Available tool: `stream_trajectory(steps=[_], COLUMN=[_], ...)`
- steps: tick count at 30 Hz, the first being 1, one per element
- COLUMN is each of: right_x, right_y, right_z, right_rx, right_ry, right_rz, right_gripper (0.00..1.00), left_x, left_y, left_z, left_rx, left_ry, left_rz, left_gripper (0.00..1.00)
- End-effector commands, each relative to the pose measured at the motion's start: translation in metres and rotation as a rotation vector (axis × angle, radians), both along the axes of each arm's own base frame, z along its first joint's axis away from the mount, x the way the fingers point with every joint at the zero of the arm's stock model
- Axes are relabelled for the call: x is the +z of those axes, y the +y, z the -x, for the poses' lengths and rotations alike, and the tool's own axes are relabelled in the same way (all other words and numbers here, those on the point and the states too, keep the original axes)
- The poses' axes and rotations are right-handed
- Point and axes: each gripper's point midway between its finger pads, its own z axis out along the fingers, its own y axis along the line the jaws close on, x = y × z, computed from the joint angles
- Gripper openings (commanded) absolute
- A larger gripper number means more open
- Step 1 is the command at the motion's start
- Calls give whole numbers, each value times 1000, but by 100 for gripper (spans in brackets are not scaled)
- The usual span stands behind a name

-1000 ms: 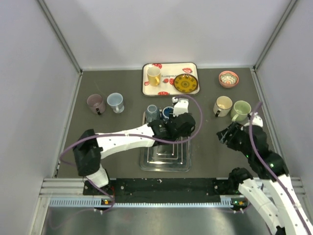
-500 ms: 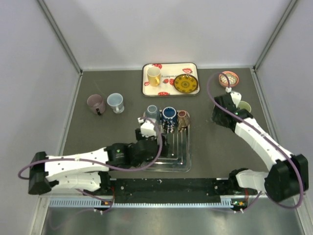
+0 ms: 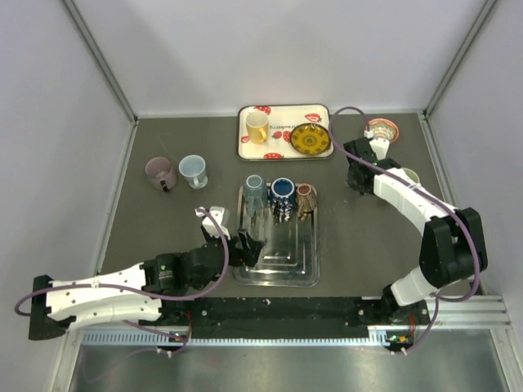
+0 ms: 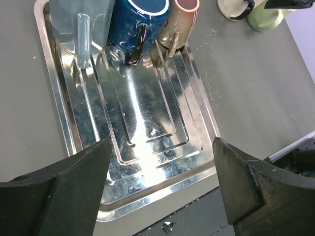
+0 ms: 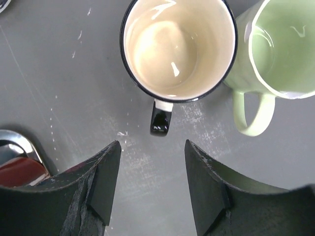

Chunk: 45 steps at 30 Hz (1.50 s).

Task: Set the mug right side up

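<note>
- I'm looking down on a dark grey table (image 3: 163, 224) boxed in by pale walls, with both arms out over it.
- A metal tray (image 3: 278, 273) sits in the middle, right in front of the arm bases.
- Three mugs line its far end: a grey-blue mug (image 3: 254, 188) on the left, a dark blue mug (image 3: 282, 191) in the middle, and the ribbed pink mug (image 3: 306, 199) on the right.
- From my left wrist camera the ribbed pink mug shows its base on top, mouth down, right against the dark blue one.
- My left gripper (image 3: 245, 245) hangs over the tray's near left part with its fingers spread wide, and it's holding nothing.
- My right gripper (image 5: 152, 152) is across the table above a cream mug (image 5: 177, 49), fingers parted either side of the black handle, gripping nothing.
- A green mug (image 5: 280, 44) touches the cream one, and both stand mouth up.
- At the far edge there's a printed tray (image 3: 245, 149) carrying a yellow mug (image 3: 257, 126) and a plate (image 3: 310, 140).
- Two more mugs (image 3: 160, 172) stand over on the left.
</note>
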Motion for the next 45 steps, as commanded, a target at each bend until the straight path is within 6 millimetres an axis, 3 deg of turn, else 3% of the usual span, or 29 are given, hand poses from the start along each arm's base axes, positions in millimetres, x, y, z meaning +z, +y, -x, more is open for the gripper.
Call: stream_trajectory(steps=[1,15,23,28,33,38,39,41,42,45], right_x=[11,-5,-26,-24,-17,-4,9,17,32,43], right_y=[-9,-25,-29,-30,-29,-21,-20,-15,-13,-6], right_z=[-22,-48,-46,-46,-47,-40,-38,-32,-28,-17], right_rx=[-54,-71,-73,-68,-62,-25,-16,16,32,79], right_ry=[-44,4,49,41,25,3,-31,-46,-88,-112], right_rz=[22,34,35,31,19,-31,-47,-77,-96,-120], right_gripper=[55,47,40,25,1,0,0,0,0,0], left_x=[8,0,-2,-2,-1,-1,-2,0,1,7], left_y=[4,3,1,-1,-4,-3,-2,-1,0,3], left_z=[-7,-9,-9,-10,-10,-10,-10,-11,-12,-15], left_rx=[38,57,58,56,54,54,58,68,75,95], left_ry=[-36,-27,-23,-21,-21,-21,-21,-26,-28,-41], left_rz=[28,15,8,2,7,4,2,6,12,33], left_gripper=[88,87,87,87,87,86,86,86,86,86])
